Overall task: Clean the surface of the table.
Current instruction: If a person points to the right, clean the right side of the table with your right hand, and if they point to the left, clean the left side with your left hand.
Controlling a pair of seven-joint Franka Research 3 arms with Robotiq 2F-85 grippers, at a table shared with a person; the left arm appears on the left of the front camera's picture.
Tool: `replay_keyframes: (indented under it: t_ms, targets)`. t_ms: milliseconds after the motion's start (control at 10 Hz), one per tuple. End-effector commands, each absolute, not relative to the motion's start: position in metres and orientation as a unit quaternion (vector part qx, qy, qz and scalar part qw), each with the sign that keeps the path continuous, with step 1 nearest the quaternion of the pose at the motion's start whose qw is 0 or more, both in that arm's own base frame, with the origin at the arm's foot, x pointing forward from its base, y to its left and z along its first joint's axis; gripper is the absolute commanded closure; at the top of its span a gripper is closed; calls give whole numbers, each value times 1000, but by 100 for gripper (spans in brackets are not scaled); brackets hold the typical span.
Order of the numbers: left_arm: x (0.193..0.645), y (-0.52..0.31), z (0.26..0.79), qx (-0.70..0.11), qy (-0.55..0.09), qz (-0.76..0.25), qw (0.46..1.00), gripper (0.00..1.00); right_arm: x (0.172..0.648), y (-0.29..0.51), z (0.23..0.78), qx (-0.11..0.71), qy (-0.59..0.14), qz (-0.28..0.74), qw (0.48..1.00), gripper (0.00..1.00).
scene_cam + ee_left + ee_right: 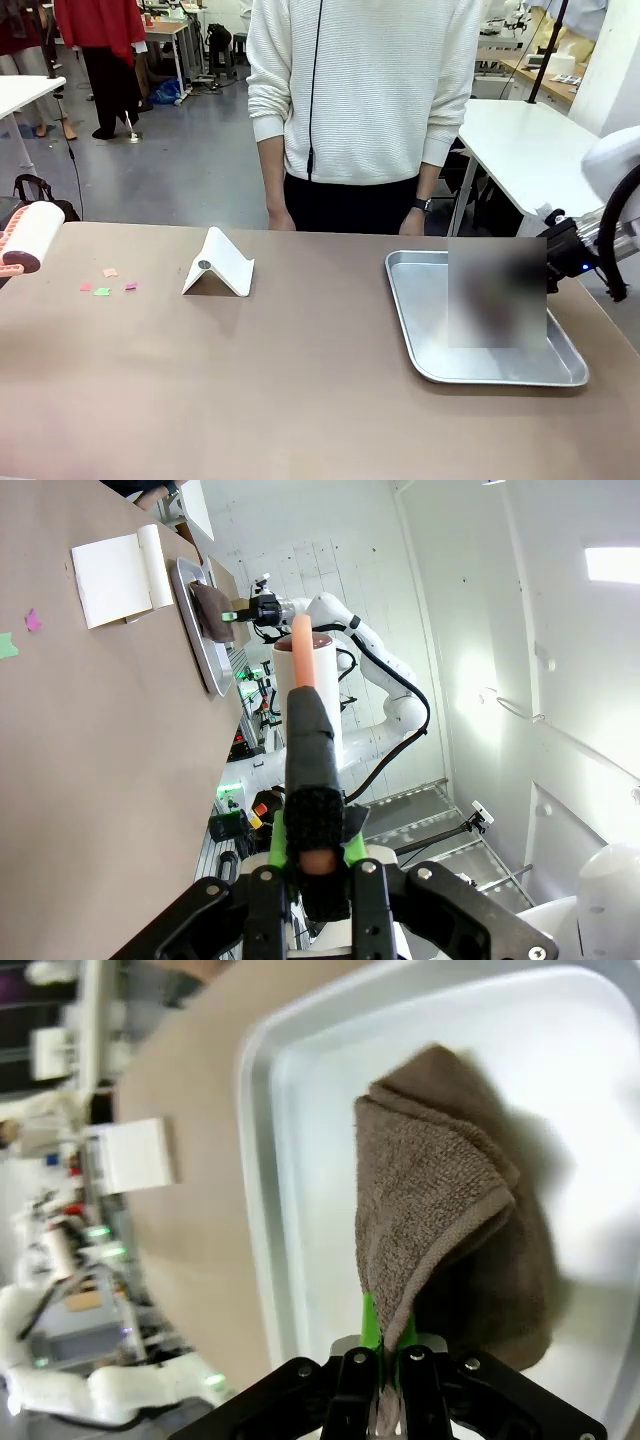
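Observation:
The brownish-tan table (300, 400) carries several small pink and green paper scraps (102, 291) near its left end. A lint roller (30, 235) with a white roll and pink handle hangs over that left edge. In the left wrist view my left gripper (318, 865) is shut on the roller's black-wrapped handle (305, 740). My right gripper (550, 262) is shut on the top edge of a brown cloth (497, 290), which hangs over the silver metal tray (420, 350). The right wrist view shows the right gripper (390, 1360) pinching the cloth (440, 1210) above the tray (262, 1180).
A white folded stand (218, 265) sits left of the table's middle, to the right of the scraps. A person in a white sweater stands at the far edge, with hands (280, 218) hanging near the table. White-topped tables stand behind on both sides.

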State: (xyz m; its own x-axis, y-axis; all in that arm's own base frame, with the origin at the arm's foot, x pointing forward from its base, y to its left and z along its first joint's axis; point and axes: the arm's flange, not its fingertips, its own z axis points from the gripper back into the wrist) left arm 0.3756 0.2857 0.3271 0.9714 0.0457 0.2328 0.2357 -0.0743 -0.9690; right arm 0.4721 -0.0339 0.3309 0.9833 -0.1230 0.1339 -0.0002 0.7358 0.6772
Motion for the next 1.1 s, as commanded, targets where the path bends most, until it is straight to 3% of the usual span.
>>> replay_keyframes:
  t_ms: [0, 300, 500, 700, 1000]
  targets:
    - [373, 285, 333, -732, -104, -70, 670, 100, 456, -53, 361, 509, -106, -35, 853, 100]
    - [373, 285, 333, -732, -104, -70, 670, 100, 433, -63, 391, 633, -92, -51, 767, 100]
    - [373, 285, 333, -732, -104, -70, 670, 100, 412, -74, 412, 719, -41, -33, 693, 100]
    - [373, 285, 333, -732, -104, -70, 670, 100, 388, -96, 430, 749, -22, -8, 662, 100]
    - [373, 285, 333, -732, -104, -70, 670, 100, 341, -168, 439, 738, -66, 12, 672, 100]
